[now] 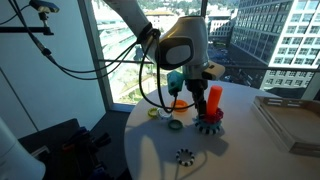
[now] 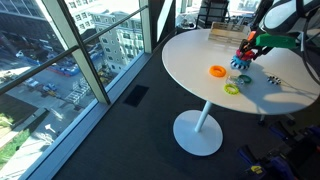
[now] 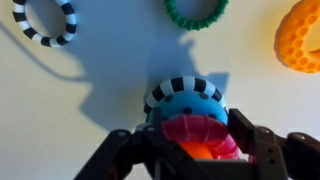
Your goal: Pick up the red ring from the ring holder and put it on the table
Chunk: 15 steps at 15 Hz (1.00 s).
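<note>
The gripper (image 3: 196, 143) is seen low over the ring holder (image 3: 185, 100), with its jaws parted about as wide as the red ring (image 3: 200, 128) and set on either side of it. The red ring is found between the jaws, low on the orange-red post, whose tip shows through the ring's hole. Whether the pads actually press on the ring cannot be told. The holder's teal base is seen directly beneath the gripper, its striped toothed rim showing beyond the ring.

In the wrist view, three loose rings are laid on the bench (image 3: 110, 55) ahead of the gripper, all apart from the holder. A black and white toothed ring (image 3: 45, 22) is placed far off to one side, a green ring (image 3: 197, 10) straight ahead, and an orange ring (image 3: 305, 35) off to the opposite side.

In an exterior view, the gripper (image 2: 252, 47) and ring holder (image 2: 241, 61) are placed away from the bench (image 2: 190, 55) rim. The orange ring (image 2: 218, 71) and green ring (image 2: 232, 89) are set between them and the curved edge. A wide stretch of bare white top is left toward the window side.

In an exterior view, the holder (image 1: 211, 108) is stood just beside the gripper (image 1: 196, 82), and a flat rectangular object (image 1: 290, 122) is laid well apart from it.
</note>
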Motion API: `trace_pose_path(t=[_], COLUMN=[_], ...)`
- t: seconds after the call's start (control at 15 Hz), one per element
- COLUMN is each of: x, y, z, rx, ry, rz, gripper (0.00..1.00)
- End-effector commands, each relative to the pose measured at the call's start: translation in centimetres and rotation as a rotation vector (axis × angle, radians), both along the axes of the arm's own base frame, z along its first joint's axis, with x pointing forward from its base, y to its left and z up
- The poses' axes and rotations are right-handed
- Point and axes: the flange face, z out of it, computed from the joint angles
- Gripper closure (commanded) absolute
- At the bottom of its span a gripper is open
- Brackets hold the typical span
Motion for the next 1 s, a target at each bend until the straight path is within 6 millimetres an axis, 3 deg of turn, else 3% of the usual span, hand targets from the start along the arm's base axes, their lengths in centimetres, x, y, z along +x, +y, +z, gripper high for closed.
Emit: trace_pose_path(t=[0.0,0.93], x=[-1.1,-2.8], y=[-0.3,0.1], z=[1.9,9.3], rx=[-0.004,-0.033], ry=[-0.02,-0.122], rz=[-0.015,-0.044], gripper=[0.58,0.58])
